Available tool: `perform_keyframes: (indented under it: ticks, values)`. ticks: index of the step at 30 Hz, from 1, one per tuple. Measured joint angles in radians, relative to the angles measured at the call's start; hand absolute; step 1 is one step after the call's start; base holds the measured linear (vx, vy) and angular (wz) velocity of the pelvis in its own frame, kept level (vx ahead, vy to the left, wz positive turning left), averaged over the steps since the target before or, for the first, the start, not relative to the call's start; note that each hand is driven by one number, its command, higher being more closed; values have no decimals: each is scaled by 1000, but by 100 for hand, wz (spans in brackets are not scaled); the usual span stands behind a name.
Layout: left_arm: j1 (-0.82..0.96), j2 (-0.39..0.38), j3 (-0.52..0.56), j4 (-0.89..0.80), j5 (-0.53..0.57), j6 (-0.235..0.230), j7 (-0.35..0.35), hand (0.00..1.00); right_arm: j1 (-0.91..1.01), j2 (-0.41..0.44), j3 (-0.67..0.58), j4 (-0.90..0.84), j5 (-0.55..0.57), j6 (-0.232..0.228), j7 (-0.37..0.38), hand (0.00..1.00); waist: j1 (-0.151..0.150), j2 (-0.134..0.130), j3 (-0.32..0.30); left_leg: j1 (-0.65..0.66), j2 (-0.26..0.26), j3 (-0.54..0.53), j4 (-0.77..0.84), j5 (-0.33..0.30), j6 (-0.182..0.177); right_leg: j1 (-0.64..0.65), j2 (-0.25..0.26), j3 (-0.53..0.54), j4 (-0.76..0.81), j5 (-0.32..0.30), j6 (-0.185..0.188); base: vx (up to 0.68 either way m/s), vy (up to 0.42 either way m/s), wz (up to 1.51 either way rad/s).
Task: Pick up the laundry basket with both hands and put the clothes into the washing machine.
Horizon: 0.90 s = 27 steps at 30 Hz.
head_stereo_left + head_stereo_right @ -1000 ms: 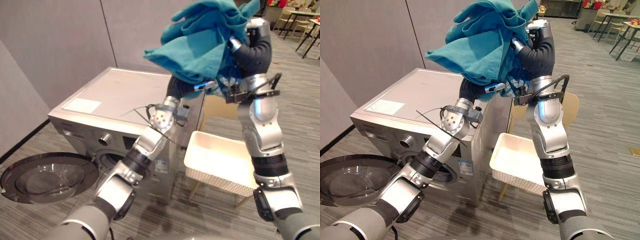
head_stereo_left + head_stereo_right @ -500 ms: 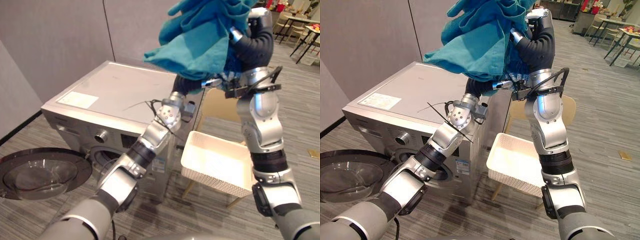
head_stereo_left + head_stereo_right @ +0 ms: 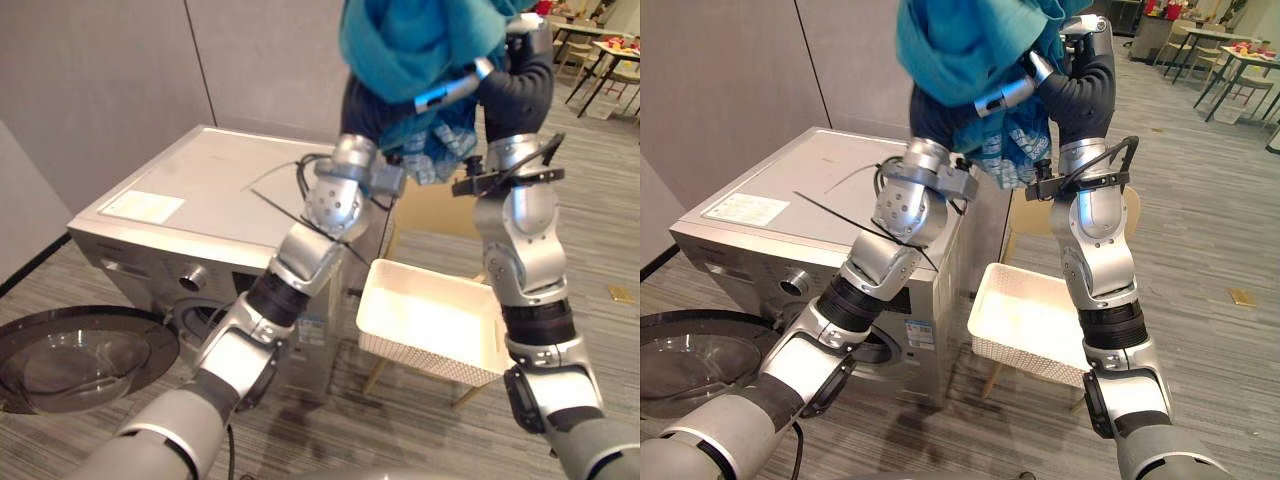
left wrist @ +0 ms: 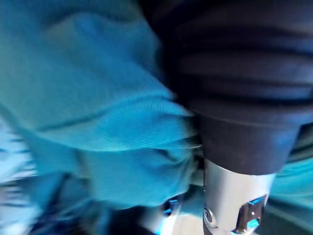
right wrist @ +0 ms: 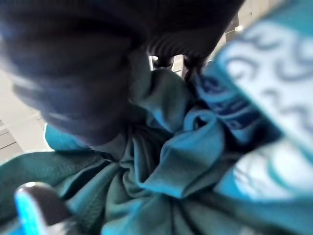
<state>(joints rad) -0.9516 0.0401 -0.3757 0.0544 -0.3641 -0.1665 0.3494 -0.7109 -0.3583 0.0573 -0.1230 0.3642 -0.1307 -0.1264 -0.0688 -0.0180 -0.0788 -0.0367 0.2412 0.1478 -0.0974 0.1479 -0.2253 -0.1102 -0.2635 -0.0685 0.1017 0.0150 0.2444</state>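
– Clothes (image 3: 400, 40): progress?
– Nearest, the washing machine (image 3: 200, 190) door (image 3: 60, 365) is found open. The laundry basket (image 3: 470, 365) is set down beside it, empty. Loading is judged outstanding.
– Location, condition?
– A crumpled teal bundle, with a patterned piece beneath, is held high between left hand (image 3: 362, 105) and right hand (image 3: 520, 85). The posture of the fingers cannot be told, as they are hidden in cloth.

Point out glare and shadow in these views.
Left eye view: the basket glows washed-out white inside, and the door glass carries pale reflections. Right eye view: the washer top has a soft sheen. Right wrist view: folds of the clothes sit in deep shade.
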Motion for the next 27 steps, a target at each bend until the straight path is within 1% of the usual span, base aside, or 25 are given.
perform_keyframes:
  ticks: [4,15,27]
  values:
    - [-15,-14,0,-49,0,-14,1,100,14,1,2,0,0,3,3,100,0,15,-1,0,0,0,0,0,0,0,0,0,-1,-1,0,0,0,0]
    - [-15,-34,0,-49,0,-14,0,100,44,8,2,0,0,2,19,100,0,31,-2,0,0,3,0,0,0,-2,0,3,-3,-1,-2,0,0,0]
    - [-15,-38,-5,-44,1,-12,-2,100,62,37,1,-7,1,1,16,100,0,35,-2,0,-1,9,0,0,0,-1,0,9,-18,5,6,0,0,0]
